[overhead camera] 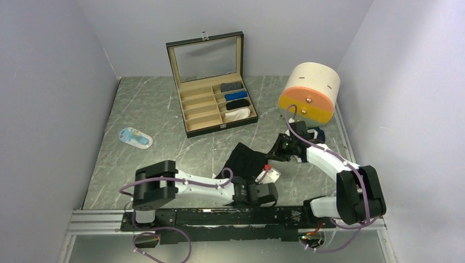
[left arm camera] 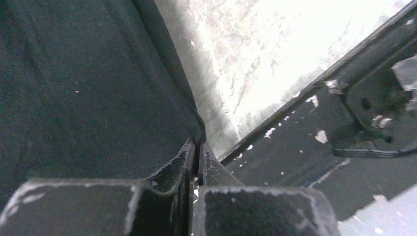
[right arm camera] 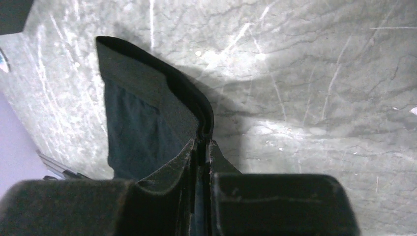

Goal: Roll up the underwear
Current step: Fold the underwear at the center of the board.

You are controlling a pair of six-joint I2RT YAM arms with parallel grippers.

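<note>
The black underwear [overhead camera: 245, 160] lies spread on the marble table between my two arms. My left gripper [overhead camera: 266, 176] is at its near right corner, and in the left wrist view the left gripper [left arm camera: 198, 147] is shut on the edge of the black underwear [left arm camera: 88, 88]. My right gripper [overhead camera: 279, 150] is at the far right corner; in the right wrist view the right gripper [right arm camera: 202, 143] is shut on the folded waistband of the black underwear [right arm camera: 142, 108], lifting it a little off the table. A navy blue underwear with white trim [overhead camera: 317, 133] lies behind the right arm.
An open compartment case [overhead camera: 204, 112] at the back holds rolled cloths in its right column. A cream, orange and yellow round box [overhead camera: 308, 92] stands at the back right. A small blue and white object [overhead camera: 135, 137] lies at left. A metal rail [overhead camera: 219, 216] runs along the near edge.
</note>
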